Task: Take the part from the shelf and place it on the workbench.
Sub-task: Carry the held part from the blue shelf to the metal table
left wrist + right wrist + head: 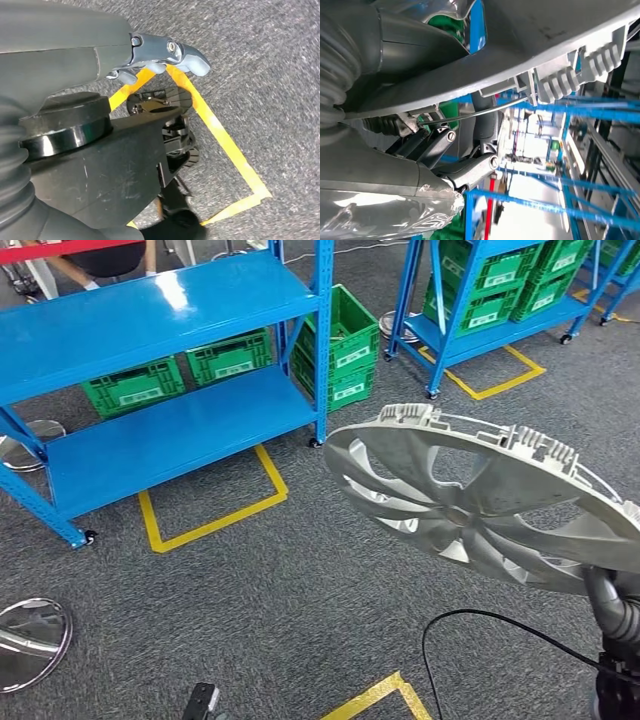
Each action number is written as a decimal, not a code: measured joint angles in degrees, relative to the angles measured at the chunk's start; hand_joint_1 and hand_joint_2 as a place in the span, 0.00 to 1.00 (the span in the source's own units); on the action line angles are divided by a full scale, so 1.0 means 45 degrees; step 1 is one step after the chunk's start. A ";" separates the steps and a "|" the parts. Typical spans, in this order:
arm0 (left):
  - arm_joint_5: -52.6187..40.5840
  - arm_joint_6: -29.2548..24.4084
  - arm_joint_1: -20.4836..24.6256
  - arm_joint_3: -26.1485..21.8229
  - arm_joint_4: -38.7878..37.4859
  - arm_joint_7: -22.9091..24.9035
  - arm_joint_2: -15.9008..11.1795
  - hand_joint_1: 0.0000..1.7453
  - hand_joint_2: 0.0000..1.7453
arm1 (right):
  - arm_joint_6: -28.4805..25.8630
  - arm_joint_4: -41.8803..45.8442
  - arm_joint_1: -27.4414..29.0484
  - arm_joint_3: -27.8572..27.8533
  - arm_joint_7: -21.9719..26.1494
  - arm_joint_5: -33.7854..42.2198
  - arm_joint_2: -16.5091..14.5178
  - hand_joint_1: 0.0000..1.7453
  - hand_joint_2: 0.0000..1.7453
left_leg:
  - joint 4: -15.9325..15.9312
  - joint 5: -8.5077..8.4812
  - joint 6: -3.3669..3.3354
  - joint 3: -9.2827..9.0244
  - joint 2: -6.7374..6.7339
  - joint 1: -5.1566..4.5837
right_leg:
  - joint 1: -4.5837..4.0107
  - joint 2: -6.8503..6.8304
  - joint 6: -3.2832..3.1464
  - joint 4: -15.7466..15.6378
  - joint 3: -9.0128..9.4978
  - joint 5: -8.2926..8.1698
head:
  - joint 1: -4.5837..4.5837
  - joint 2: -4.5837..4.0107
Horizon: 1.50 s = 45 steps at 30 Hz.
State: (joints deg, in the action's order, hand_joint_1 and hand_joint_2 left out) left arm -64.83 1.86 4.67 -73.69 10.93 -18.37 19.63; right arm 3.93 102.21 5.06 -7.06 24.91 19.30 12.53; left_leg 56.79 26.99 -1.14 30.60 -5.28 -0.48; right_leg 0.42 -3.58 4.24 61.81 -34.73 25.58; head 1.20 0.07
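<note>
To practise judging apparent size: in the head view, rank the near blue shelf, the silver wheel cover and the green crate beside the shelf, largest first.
1. Blue shelf
2. Wheel cover, though nearness to the camera enlarges it
3. Green crate

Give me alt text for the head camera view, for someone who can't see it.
A silver wheel cover, held up from below by the robot's right hand, fills the right of the view above grey carpet. Behind it stands a blue shelf with green crates under it, and yellow tape marks the floor.
</note>
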 joint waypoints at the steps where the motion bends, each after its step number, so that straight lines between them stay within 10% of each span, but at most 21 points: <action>1: -0.0002 -0.0007 0.0001 -0.0001 0.0000 -0.0002 -0.0004 0.00 1.00 | -0.0017 0.0016 -0.0019 -0.0047 -0.0002 0.0001 0.0008 1.00 1.00 | 0.0022 0.0010 0.0059 -0.0002 -0.0131 -0.0052 | -0.0039 -0.0199 -0.0085 -0.0483 0.0266 -0.0070 | -0.0002 0.0000; 4: -0.0004 -0.0017 0.0013 -0.0002 0.0000 -0.0007 -0.0012 0.00 1.00 | -0.0070 0.0043 0.0028 -0.0221 -0.0022 0.0001 0.0022 1.00 1.00 | 0.0034 0.0018 0.0228 0.0002 -0.0482 -0.0127 | -0.0077 0.0084 -0.0408 -0.0669 0.0204 -0.0121 | 0.0001 0.0000; 8: -0.0006 0.0000 0.0011 -0.0006 0.0000 -0.0002 -0.0019 0.00 1.00 | -0.0085 0.0107 0.0021 -0.0363 -0.0035 0.0001 0.0036 1.00 1.00 | 0.1676 0.1136 0.0473 0.0741 0.0767 -0.0031 | 0.0042 0.0715 -0.0698 -0.0729 0.0018 -0.0298 | -0.0029 0.0000; 11: 0.0013 0.0004 0.0002 -0.0024 0.0000 0.0002 -0.0029 0.00 1.00 | -0.0113 0.0114 0.0039 -0.0384 -0.0052 0.0008 0.0038 1.00 1.00 | 0.3675 0.1804 0.0477 0.1703 0.1062 -0.0016 | 0.0057 0.1289 -0.0735 -0.0728 -0.0127 -0.0403 | -0.0048 0.0000; 15: 0.0131 -0.0011 0.0000 -0.0053 0.0000 0.0034 -0.0027 0.00 1.00 | -0.0152 0.0130 0.0051 -0.0457 -0.0083 -0.0045 0.0039 1.00 1.00 | 0.1285 0.0258 0.0407 0.0580 0.1728 0.0123 | 0.0077 0.2091 -0.0564 -0.0672 -0.0232 -0.0519 | -0.0043 0.0000; 17: 0.0185 -0.0049 0.0013 -0.0074 0.0000 0.0095 -0.0018 0.00 1.00 | -0.0187 0.0157 0.0020 -0.0469 -0.0109 -0.0076 0.0046 1.00 1.00 | 0.0387 0.0061 0.0367 0.0199 0.2175 0.0198 | 0.0081 0.2409 -0.0424 -0.0613 -0.0396 -0.0605 | -0.0042 0.0000; 19: 0.0200 -0.0073 0.0029 -0.0112 0.0000 0.0132 0.0001 0.00 1.00 | -0.0214 0.0171 0.0047 -0.0492 -0.0136 -0.0096 0.0067 1.00 1.00 | 0.0275 0.0084 0.0259 0.0196 0.2012 0.0186 | 0.0121 0.2681 -0.0253 -0.0656 -0.0553 -0.0726 | -0.0051 0.0000; 23: 0.0198 -0.0058 0.0028 -0.0162 0.0000 0.0129 0.0017 0.00 1.00 | -0.0253 0.0177 0.0052 -0.0573 -0.0154 -0.0113 0.0131 1.00 1.00 | 0.0199 -0.0038 -0.0023 0.0220 0.1401 0.0179 | 0.0041 0.1258 -0.0045 0.0797 -0.1284 0.0122 | 0.0153 0.0000; 26: 0.0208 -0.0063 -0.0018 -0.0181 0.0000 0.0124 0.0002 0.00 1.00 | -0.0308 0.0178 0.0050 -0.0573 -0.0142 -0.0141 0.0135 1.00 1.00 | 0.0202 -0.0032 -0.0058 0.0232 0.0865 0.0147 | 0.0075 0.0894 0.0037 0.2918 -0.2133 0.0985 | 0.0181 0.0000; 32: 0.0426 -0.0098 -0.0004 -0.0270 0.0000 0.0182 -0.0006 0.00 1.00 | -0.0502 0.0350 0.0090 -0.0642 -0.0104 -0.0214 0.0176 1.00 1.00 | 0.0206 0.0094 0.0189 0.0117 -0.0019 0.0042 | 0.0019 -0.0035 -0.0112 -0.0436 -0.0092 -0.0260 | 0.0152 0.0000; 35: 0.0449 -0.0120 0.0009 -0.0291 0.0000 0.0276 -0.0012 0.00 1.00 | -0.0584 0.0446 0.0167 -0.0816 -0.0114 -0.0056 0.0239 1.00 1.00 | 0.0151 0.0126 0.0397 0.0067 -0.0289 0.0020 | -0.0009 0.0313 -0.0428 -0.0547 -0.0183 -0.0296 | 0.0126 0.0000; 41: 0.0458 -0.0129 -0.0006 -0.0375 0.0000 0.0288 -0.0024 0.00 1.00 | -0.0603 0.0608 0.0235 -0.1049 -0.0135 0.0158 0.0300 1.00 1.00 | 0.3500 0.1831 0.0528 0.1663 0.1040 0.0056 | 0.0049 0.1287 -0.0739 -0.0657 -0.0293 -0.0471 | 0.0098 0.0000; 43: 0.0466 -0.0142 -0.0006 -0.0395 0.0000 0.0252 -0.0024 0.00 1.00 | -0.0600 0.0610 0.0260 -0.1103 -0.0147 0.0191 0.0302 1.00 1.00 | 0.3413 0.1377 0.0428 0.1705 0.1120 0.0032 | 0.0025 0.1685 -0.0745 -0.0657 -0.0300 -0.0497 | 0.0099 0.0000; 45: 0.0522 -0.0148 0.0004 -0.0435 0.0000 0.0172 -0.0029 0.00 1.00 | -0.0592 0.0610 0.0258 -0.1189 -0.0154 0.0253 0.0312 1.00 1.00 | 0.1892 0.0404 0.0215 0.1036 0.1602 0.0003 | 0.0019 0.2075 -0.0708 -0.0655 -0.0306 -0.0536 | 0.0104 0.0000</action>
State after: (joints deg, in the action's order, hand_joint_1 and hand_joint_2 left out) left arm -62.48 1.19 4.68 -75.65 10.93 -17.60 19.50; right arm 1.26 104.96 6.22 -12.41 24.21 20.44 13.93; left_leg 65.30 28.81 -0.17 35.26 1.93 -0.46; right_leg 0.50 5.76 1.06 58.86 -36.10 23.17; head 1.67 0.07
